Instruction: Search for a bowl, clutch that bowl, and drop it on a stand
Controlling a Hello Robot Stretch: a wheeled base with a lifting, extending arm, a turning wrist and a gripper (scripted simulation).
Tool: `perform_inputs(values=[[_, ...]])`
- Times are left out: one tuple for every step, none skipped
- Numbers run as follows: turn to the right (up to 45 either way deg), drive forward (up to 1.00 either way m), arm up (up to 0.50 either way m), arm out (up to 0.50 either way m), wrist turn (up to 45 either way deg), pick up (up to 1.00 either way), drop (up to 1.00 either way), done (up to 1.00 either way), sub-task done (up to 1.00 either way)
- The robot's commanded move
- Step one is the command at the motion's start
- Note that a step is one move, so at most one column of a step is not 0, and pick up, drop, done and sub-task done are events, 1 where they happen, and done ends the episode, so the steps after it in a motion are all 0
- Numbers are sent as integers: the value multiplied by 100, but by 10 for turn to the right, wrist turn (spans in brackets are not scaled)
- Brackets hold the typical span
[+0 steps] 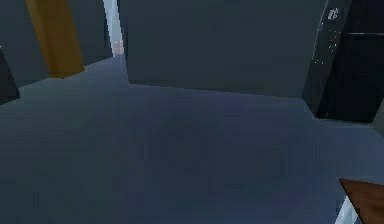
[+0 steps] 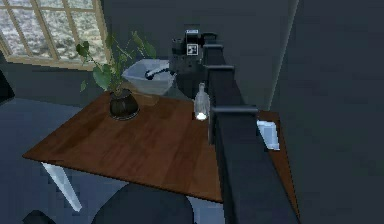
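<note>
**Pale grey wide bowl (image 2: 148, 72) at the far edge of the surface**

Stands on the far side of the brown wooden surface (image 2: 140, 150) with white legs, just right of a leafy green plant in a dark round pot (image 2: 122, 100). Sits to the right of the pale-framed window (image 2: 50, 30) in the far left wall.

Appears in the arm side view with the dark two-fingered end effector (image 2: 166, 70) at its right rim. Cannot tell whether that end effector is over, beside or touching the bowl. Cannot tell either whether it has hold of anything, with the bowl on the surface right at and behind the fingers.

Behind the end effector, the dark square arm bar (image 2: 245, 150) rising from the near edge, with two small white squares with black marks (image 2: 191, 45) at its far end.

Just left of the arm bar, a small clear glass bottle (image 2: 201, 103) upright on the surface. Right of the arm bar, a small white object (image 2: 268, 133), too blurred to name. At the near edge, a dark rounded shape (image 2: 150, 205), kind unclear.

Ahead in the forward view:
- dark bare floor (image 1: 150, 150)
- a grey wall (image 1: 210, 45) at the far end
- an orange-brown upright panel (image 1: 57, 35) at far left
- a tall black cabinet (image 1: 350, 70) at right
- a brown wooden corner (image 1: 366, 195) at near right
</note>
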Motion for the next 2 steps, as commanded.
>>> perform_inputs(values=[[0,0,0,0,-450,0,0,0,0],[0,0,0,0,-450,0,0,0,0]])
